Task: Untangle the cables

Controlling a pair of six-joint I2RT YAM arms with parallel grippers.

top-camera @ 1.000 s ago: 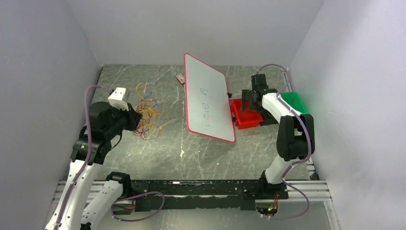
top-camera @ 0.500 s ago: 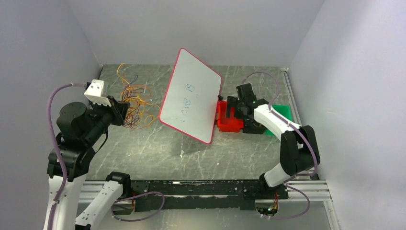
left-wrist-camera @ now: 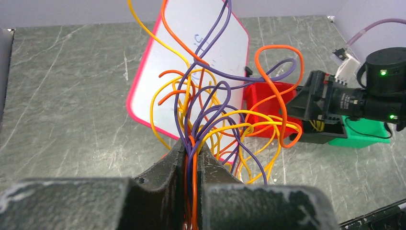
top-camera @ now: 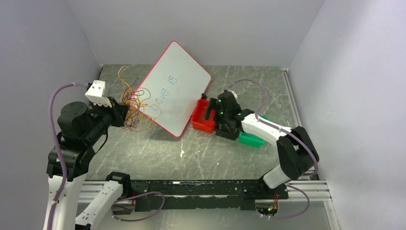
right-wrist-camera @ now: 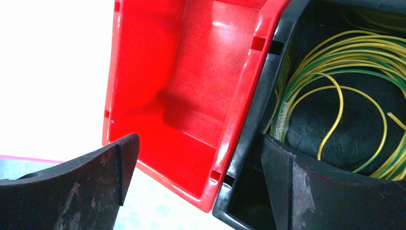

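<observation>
The left claw (left-wrist-camera: 190,158) stays pinched shut on the cables (top-camera: 135,108), which fan out just ahead of it. The right claw (right-wrist-camera: 198,146), spread wide and gripping nothing, has shoved the red bin (top-camera: 201,120) and whiteboard (top-camera: 172,96) toward that bunch, likely crowding the untangling.

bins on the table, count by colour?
red bin: 1
black bin: 1
green bin: 1
Total: 3

Whiteboard (top-camera: 173,88) sits beside a red bin (top-camera: 198,122) and green bin (top-camera: 251,139).
</observation>
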